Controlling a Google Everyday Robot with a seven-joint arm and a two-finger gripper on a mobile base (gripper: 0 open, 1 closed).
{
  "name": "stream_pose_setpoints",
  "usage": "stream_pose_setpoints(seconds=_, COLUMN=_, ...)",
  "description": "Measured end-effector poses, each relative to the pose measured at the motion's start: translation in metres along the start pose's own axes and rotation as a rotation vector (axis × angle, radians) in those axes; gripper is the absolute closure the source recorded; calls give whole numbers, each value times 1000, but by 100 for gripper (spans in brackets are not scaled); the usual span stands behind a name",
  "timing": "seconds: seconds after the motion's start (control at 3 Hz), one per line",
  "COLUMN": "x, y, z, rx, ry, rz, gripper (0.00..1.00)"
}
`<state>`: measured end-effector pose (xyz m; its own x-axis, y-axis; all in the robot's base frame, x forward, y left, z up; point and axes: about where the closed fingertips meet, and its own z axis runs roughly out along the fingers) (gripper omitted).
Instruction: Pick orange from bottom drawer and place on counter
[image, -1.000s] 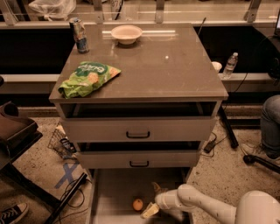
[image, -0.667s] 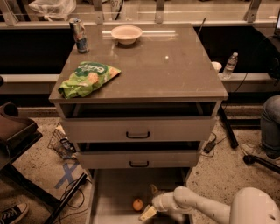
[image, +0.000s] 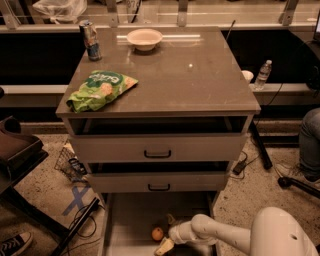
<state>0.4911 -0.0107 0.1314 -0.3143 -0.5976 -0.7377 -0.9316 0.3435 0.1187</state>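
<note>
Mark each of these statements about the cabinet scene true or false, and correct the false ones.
1. The orange lies in the open bottom drawer. True.
2. The hand hovers over the counter. False: it is down in the bottom drawer, close beside the orange, on its right side.
3. A green bag lies on the counter near its front left corner. True.
4. The can stands to the right of the bowl. False: it stands to the bowl's left, at the back of the counter.
5. The bottom drawer is pushed shut. False: it is pulled out, with its pale floor showing.
</note>
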Motion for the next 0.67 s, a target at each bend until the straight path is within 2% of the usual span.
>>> stream_pose_setpoints(seconds=0.33, x=-2, y=6, z=7, rx=-23, ry=-2, rz=-3, gripper=18)
stream_pose_setpoints(seconds=0.67, x=-4, y=10, z=13, rx=-46, ry=-8, rz=4, gripper=49)
